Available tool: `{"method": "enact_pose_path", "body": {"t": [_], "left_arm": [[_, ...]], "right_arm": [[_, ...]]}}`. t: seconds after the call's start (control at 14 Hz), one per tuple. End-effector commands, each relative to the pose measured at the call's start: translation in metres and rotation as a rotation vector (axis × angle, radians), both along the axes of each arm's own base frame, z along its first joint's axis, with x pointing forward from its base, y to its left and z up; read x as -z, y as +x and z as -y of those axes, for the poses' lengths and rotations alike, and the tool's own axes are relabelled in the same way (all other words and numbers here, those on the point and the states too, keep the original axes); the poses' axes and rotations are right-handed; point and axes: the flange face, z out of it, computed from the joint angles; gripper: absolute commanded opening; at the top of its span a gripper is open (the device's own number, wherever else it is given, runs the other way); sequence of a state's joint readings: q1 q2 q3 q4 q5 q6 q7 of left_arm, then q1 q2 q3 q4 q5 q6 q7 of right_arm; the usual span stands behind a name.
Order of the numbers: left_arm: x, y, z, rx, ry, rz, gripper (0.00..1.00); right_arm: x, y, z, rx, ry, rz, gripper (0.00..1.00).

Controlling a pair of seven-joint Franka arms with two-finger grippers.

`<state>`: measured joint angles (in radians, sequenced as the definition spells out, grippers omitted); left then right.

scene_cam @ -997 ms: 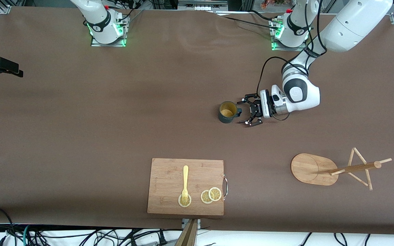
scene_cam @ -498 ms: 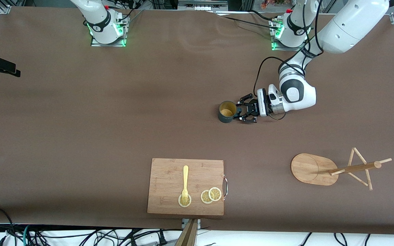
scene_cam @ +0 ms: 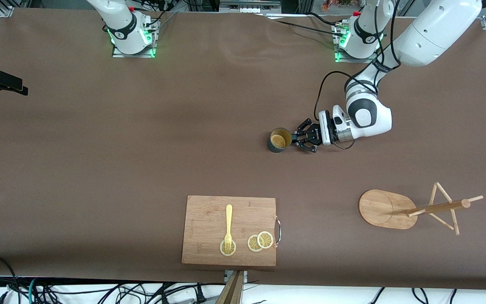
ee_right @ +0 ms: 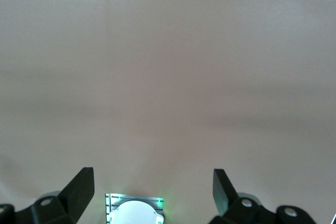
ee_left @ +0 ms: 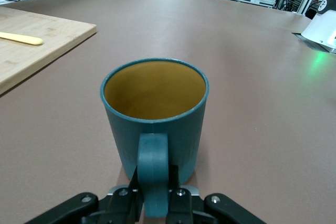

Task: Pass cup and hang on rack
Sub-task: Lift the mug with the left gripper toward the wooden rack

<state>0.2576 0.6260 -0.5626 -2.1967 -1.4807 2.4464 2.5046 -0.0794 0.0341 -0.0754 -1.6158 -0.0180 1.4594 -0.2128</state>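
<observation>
The dark teal cup (scene_cam: 279,140) with a yellowish inside stands upright near the middle of the table. My left gripper (scene_cam: 297,139) reaches in low from the left arm's end and is shut on its handle. In the left wrist view the cup (ee_left: 155,106) fills the middle, and the gripper (ee_left: 154,203) pinches the handle (ee_left: 153,174) between both fingers. The wooden rack (scene_cam: 380,207), with an oval base, a post and thin pegs, stands nearer the front camera, toward the left arm's end. My right gripper (ee_right: 152,190) is open and empty, high over the right arm's end of the table, and waits.
A rectangular wooden cutting board (scene_cam: 209,215) lies near the table's front edge, with a yellow fork (scene_cam: 228,223) and lemon slices (scene_cam: 260,241) on it. It also shows in the left wrist view (ee_left: 47,45). Brown table stretches between the cup and the rack.
My left gripper moved in from beside the cup and closed on its handle. The cup shifted slightly toward the right arm's end. The rack and board have not moved.
</observation>
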Motion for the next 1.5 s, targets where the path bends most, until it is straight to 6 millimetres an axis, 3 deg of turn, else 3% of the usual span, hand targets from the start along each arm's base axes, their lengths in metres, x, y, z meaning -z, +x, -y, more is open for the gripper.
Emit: {"method": "enact_pose_path", "body": {"t": [0.0,0.21,0.43,0.64,1.0,1.35,1.42], "left_arm": [[-0.006,0.009,-0.012,-0.033,-0.071,0.02,0.0],[-0.014,0.018,-0.032,-0.088,-0.142,-0.031,0.0],[-0.041,0.028,-0.047,-0.102,-0.202,-0.114,0.0],[-0.067,0.035,-0.078,-0.116,-0.249,-0.285,0.0],[-0.091,0.036,-0.162,-0.077,-0.327,-0.436,0.0],[-0.11,0.013,-0.241,-0.091,-0.417,-0.643,0.0],[-0.12,0.016,-0.26,-0.096,-0.426,-0.689,0.0]], "right_arm": [[-0.001,0.001,-0.004,-0.022,0.009,-0.003,1.0],[-0.001,0.003,-0.009,-0.032,0.01,0.003,1.0],[0.005,0.009,-0.009,-0.026,0.005,0.012,1.0],[0.006,0.008,-0.003,-0.021,0.007,0.001,1.0],[0.012,0.01,-0.001,-0.017,0.007,-0.005,1.0],[0.012,0.015,0.0,-0.016,0.003,0.022,1.0],[0.016,0.018,0.0,-0.014,0.004,0.023,1.0]]}}
